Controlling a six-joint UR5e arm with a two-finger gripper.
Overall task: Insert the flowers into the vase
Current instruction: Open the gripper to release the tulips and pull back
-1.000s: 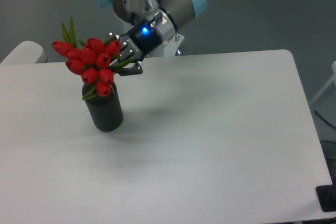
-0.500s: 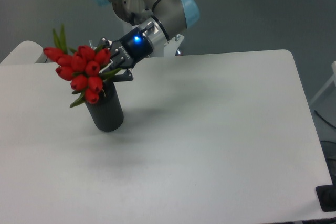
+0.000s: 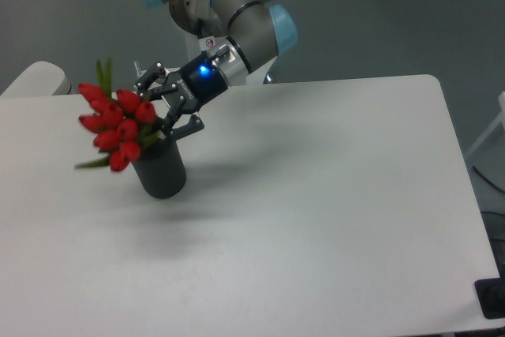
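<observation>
2 black fingers (image 3: 162, 106) look spread, one above and one below the green stems, just behind the buds; I can't tell if they're clamping the stems or have let go, too small to resolve. Bunch of red tulip buds with green stems and pointed leaves (image 3: 115, 126) sits just ahead of the fingertips, tipped over to the far side from the wrist, heads hanging past the rim of the matte black cylindrical vase (image 3: 161, 170). Vase stands upright directly below the fingers, on the white surface (image 3: 316, 211). Stem ends run down toward the vase mouth, but the rim line is hidden by buds and leaves, so how deep they sit is unclear. My read: the grip is high on the stems, near the buds, so the stem ends stay free to enter the hole, and the wrist comes in at a slant to keep the arm off the vase wall. Insertion looks done, stems down in the vase. Next move likely needs the fingers open and backed away from the bunch. Risk: top-heavy bunch leaning out could flop or lever the vase over.
</observation>
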